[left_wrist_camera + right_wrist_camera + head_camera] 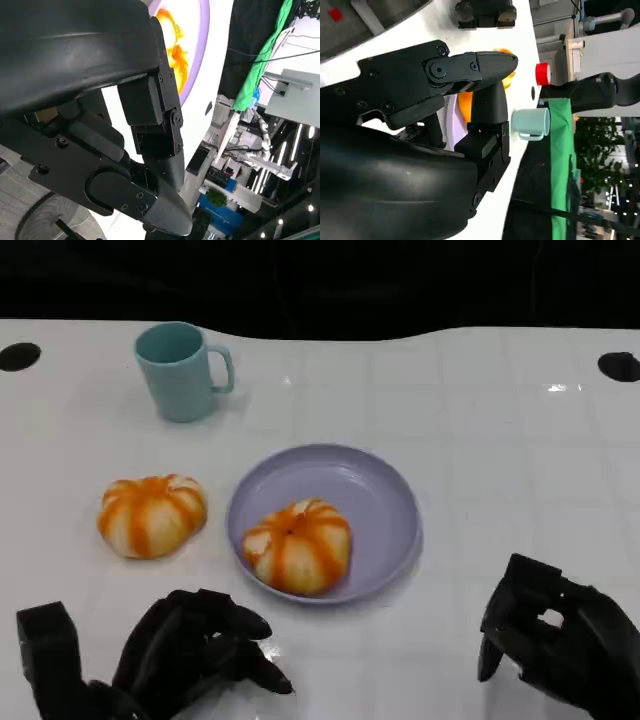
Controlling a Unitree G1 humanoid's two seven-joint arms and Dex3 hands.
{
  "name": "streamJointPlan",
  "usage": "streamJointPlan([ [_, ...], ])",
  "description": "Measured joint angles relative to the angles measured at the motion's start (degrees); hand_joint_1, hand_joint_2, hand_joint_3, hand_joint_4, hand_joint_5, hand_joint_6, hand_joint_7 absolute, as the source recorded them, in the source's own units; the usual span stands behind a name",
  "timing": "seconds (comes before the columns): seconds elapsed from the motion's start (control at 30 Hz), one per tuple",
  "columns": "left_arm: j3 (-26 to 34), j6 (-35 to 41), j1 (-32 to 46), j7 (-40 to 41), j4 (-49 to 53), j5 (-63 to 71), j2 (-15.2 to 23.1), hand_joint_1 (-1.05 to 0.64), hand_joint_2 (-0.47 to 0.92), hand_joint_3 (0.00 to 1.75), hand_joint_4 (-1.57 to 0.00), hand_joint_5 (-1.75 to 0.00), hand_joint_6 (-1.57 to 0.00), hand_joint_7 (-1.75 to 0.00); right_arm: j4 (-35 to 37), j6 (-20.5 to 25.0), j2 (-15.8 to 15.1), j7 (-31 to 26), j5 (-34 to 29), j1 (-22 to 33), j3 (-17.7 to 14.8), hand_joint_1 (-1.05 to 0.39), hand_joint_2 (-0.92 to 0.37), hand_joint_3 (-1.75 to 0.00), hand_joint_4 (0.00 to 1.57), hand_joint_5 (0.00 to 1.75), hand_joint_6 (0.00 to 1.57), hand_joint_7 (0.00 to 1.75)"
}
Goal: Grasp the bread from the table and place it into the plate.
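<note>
Two orange-striped, pumpkin-shaped breads are in the head view. One bread lies on the white table, left of the plate. The other bread sits inside the lavender plate, toward its near-left rim. My left hand hovers at the near edge, below and between the two breads, fingers apart and holding nothing. My right hand hangs at the near right, clear of the plate, also with nothing in it. In the left wrist view the plated bread and the plate rim appear beyond my fingers.
A teal mug stands at the back left, handle to the right; it is also in the right wrist view as the mug. Dark round holes sit at the table's far corners. Bare white table lies right of the plate.
</note>
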Motion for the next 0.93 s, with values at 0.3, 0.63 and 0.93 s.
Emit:
streamJointPlan([
  [0.3,0.1,0.29,0.0,0.33,0.0,-0.02,0.14,-1.01,0.78,0.0,-1.57,-0.31,-1.57,-0.08,2.03,2.38,0.88,3.55,1.81,-0.85,-0.56,-0.57,-0.92,-0.2,0.74,1.75,0.62,1.75],
  [0.63,0.5,0.27,-0.06,0.33,0.04,-0.19,0.14,-1.03,0.78,0.0,-1.57,-0.33,-1.57,-0.08,2.62,3.05,1.7,4.38,1.46,-0.83,-0.56,-0.57,-0.92,-0.22,0.77,1.75,0.65,1.75],
  [0.93,0.74,-0.03,-1.3,0.32,1.51,-0.39,0.15,-1.01,0.78,0.0,-1.57,-0.32,-1.57,-0.07,4.2,2.92,1.91,4.3,-0.4,-1.33,-0.68,-0.58,-0.92,-0.24,0.79,1.75,0.66,1.75],
])
